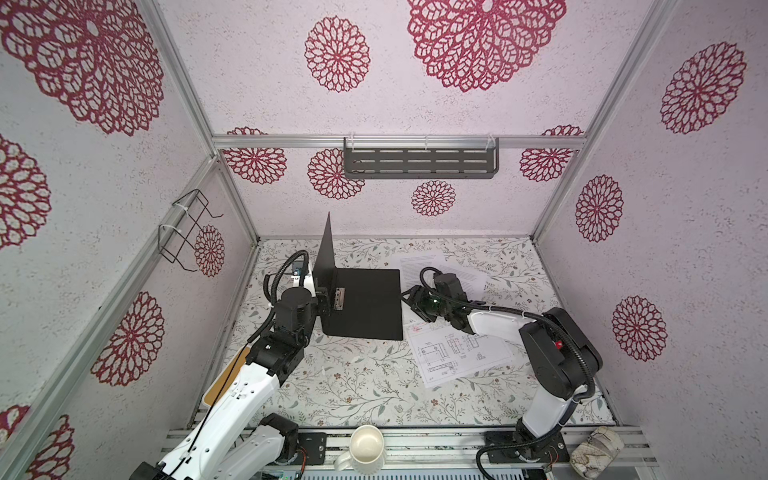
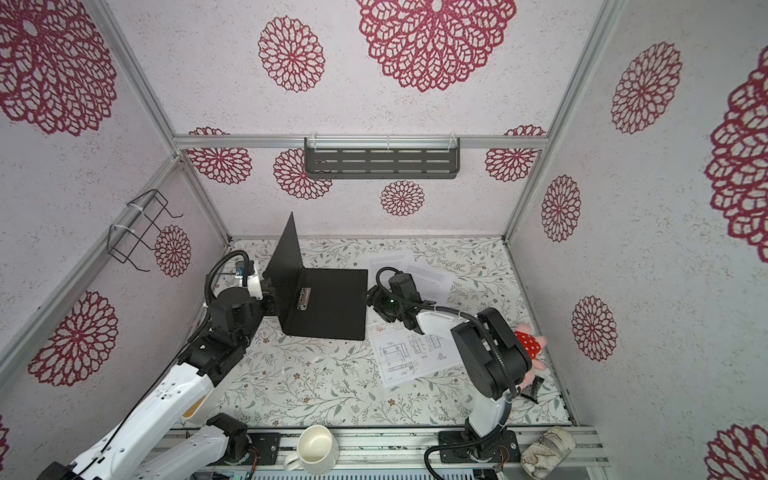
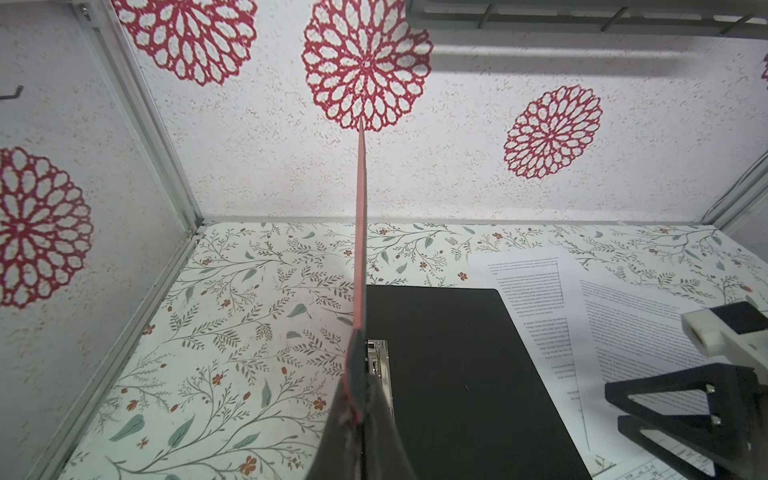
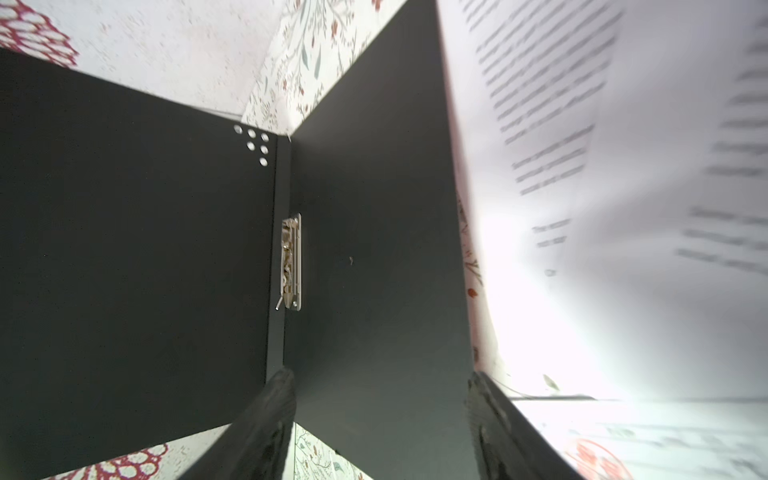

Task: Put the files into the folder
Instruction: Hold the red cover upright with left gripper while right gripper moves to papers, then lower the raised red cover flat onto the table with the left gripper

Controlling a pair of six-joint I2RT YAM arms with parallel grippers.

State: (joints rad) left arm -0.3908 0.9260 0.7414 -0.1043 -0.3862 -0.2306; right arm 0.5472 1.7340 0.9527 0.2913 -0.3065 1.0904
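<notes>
Bimanual cell seen from above, with the folder [image 1: 365,303] standing open on the left-centre of the flowered bench [image 1: 353,382]. One panel lies flat, black side up; the other panel, the cover [image 1: 326,253], stands upright along the flat panel's left edge. The metal clip [image 1: 340,298] sits on the flat panel just beside the spine, as both top views show.

The left gripper [image 1: 322,297] is clamped on the upright cover, close to the clip. In the left wrist view the cover runs edge-on between the gripper's closed fingers [image 3: 353,374], red on its outer face.

The right gripper [image 1: 409,298] is at the right edge of the flat panel, pointing left toward the spine, its jaws standing apart. The right wrist view shows the two fingers [image 4: 274,399] framing the black inside of the folder. They do not touch the panel.

The files lie on the bench to the right of the folder, all outside it. Two text sheets, one [image 1: 415,266] partly under the other [image 1: 469,276], lie at the far right, beyond the right arm. The drawing sheet [image 1: 453,357] lies nearer, just beside the folder's near right corner, partly beneath that arm.

A white mug [image 1: 365,449] stands on the rail at the near edge.
</notes>
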